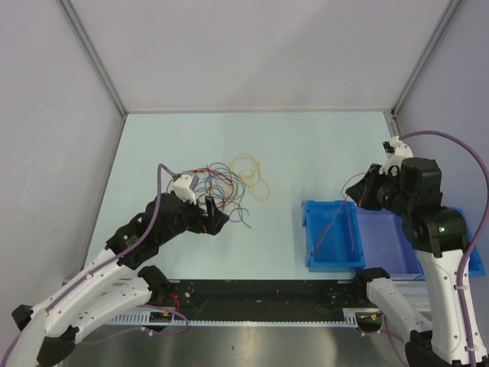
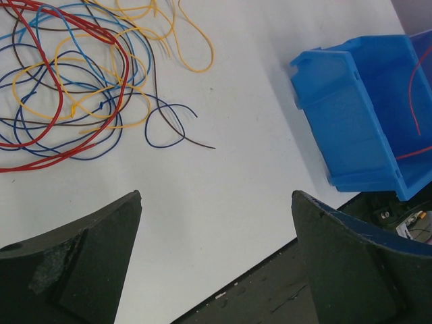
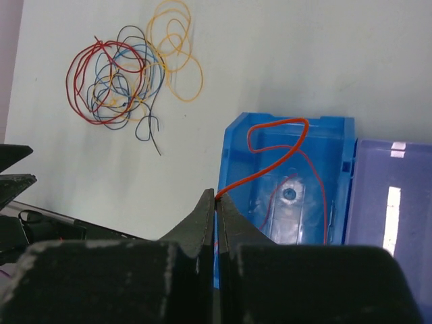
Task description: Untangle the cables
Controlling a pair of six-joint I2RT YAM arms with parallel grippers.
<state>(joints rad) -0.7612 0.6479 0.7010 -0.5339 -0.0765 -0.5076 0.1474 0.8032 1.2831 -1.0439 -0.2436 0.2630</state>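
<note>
Cables (image 1: 219, 181) lie in a loose multicoloured tangle

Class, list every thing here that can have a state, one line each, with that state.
left gripper: open, empty, near the cables.
right gripper: shut on red cable.
red cable: one end pinched, rest trailing into the blue bin.
cables: tangled heap on the table.
blue bin: upright, open-topped, red cable inside.

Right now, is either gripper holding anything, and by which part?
Right gripper pinches the orange-red cable, apparently near one end; left gripper, open, holds nothing.
</note>
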